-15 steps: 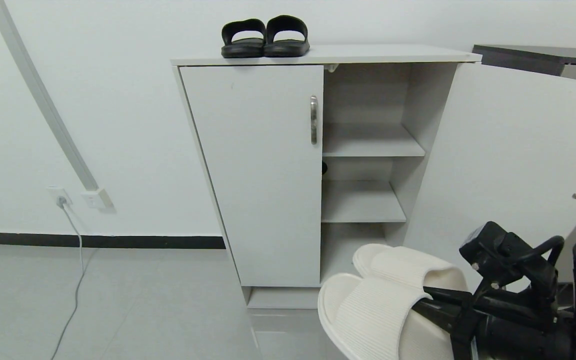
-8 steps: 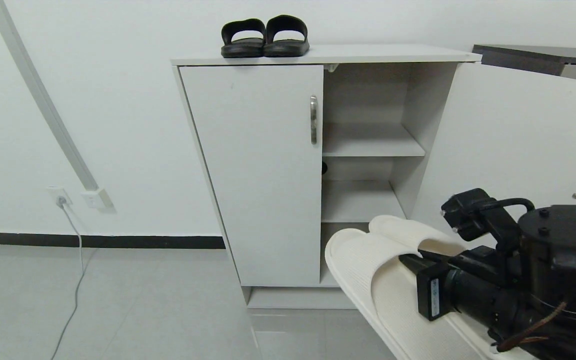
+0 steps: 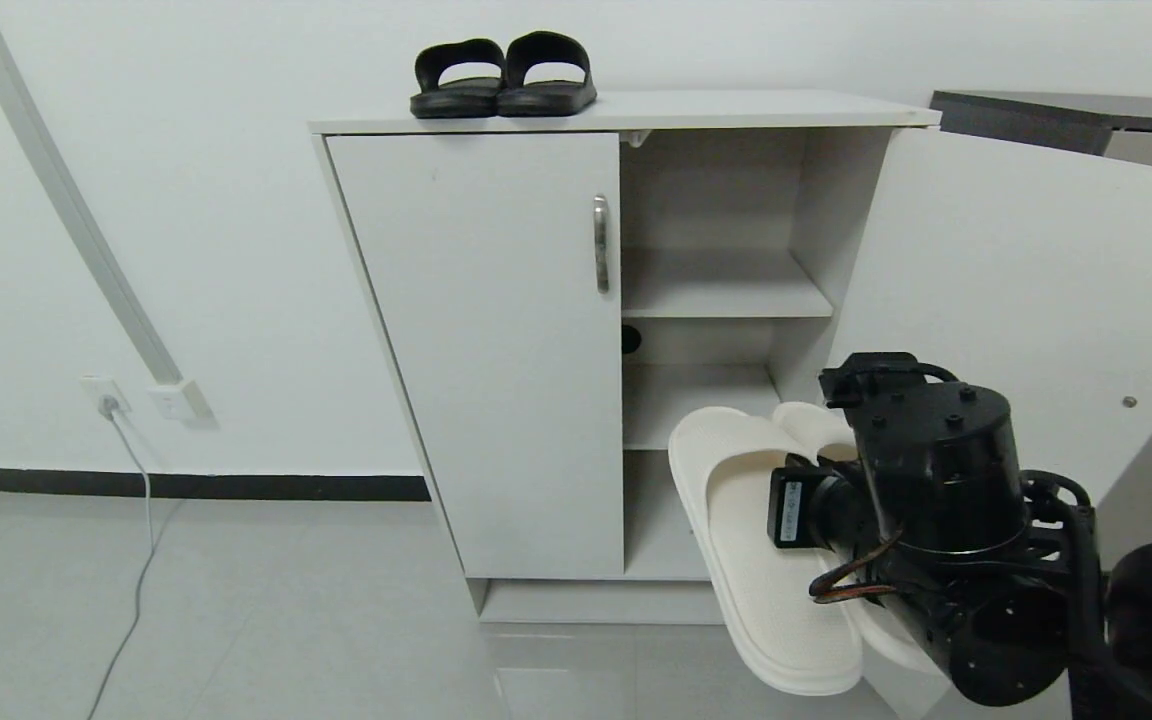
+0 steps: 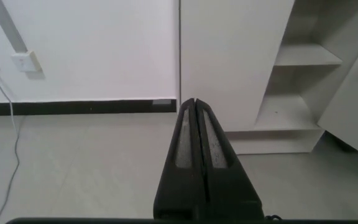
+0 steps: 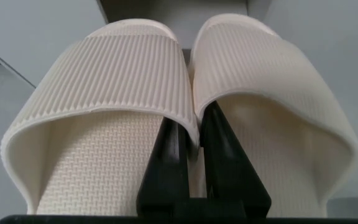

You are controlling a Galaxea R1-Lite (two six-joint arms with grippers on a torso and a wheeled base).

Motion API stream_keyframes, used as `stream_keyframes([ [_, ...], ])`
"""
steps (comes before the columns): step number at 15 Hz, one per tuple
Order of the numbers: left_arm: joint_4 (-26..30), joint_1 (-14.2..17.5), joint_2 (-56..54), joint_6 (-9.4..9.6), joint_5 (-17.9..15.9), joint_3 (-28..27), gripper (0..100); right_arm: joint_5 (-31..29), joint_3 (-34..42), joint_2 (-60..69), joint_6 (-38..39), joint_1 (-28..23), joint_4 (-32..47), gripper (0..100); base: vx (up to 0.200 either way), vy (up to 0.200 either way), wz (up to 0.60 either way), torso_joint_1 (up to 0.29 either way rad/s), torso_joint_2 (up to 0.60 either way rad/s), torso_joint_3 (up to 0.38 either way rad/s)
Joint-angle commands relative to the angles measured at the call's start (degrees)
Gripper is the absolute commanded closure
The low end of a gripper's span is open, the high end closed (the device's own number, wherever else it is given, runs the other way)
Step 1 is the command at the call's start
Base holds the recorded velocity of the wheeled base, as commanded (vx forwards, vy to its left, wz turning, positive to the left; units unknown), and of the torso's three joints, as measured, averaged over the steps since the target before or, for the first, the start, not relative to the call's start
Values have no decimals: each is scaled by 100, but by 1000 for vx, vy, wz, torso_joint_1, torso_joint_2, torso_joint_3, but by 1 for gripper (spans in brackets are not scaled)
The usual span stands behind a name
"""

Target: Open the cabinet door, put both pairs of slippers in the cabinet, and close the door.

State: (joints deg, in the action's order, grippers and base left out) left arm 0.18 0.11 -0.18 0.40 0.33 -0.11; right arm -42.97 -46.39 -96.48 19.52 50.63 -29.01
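A pair of white slippers (image 3: 736, 500) hangs in front of the open right half of the white cabinet (image 3: 616, 112), toes up near the lower shelf (image 3: 691, 400). My right gripper (image 5: 194, 158) is shut on the two slippers' (image 5: 123, 81) inner strap edges, pinching them together. A pair of black slippers (image 3: 503, 78) stands on the cabinet top at its left end. The right door (image 3: 1016, 290) is swung wide open; the left door (image 3: 476, 350) is closed. My left gripper (image 4: 195, 134) is shut on nothing, low over the floor, facing the cabinet.
Inside the open half are an upper shelf (image 3: 721, 290) and a bottom compartment (image 3: 656, 530), both bare. A wall socket with a cable (image 3: 111, 410) is at the left. Grey tiled floor (image 3: 236, 620) lies open before the cabinet. A dark surface (image 3: 1076, 110) is behind the open door.
My right arm has gone forward toward the open compartment, carrying the white slippers with it. The head view has shifted slightly, moving the cabinet left in the picture.
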Motion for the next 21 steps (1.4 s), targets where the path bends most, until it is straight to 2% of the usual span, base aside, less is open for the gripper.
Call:
stream_keyframes([
  [1,-1,-2,18,-31,11,2,100,-9,-20,-240,-1,0,-96,100,0,0,0,0,0,0],
  [7,-1,-2,18,-40,11,2,100,-80,-116,-644,-44,-44,-395,100,0,0,0,0,0,0],
  [21,-1,-2,18,-40,37,2,100,-62,-239,-723,-176,-62,-403,100,0,0,0,0,0,0],
])
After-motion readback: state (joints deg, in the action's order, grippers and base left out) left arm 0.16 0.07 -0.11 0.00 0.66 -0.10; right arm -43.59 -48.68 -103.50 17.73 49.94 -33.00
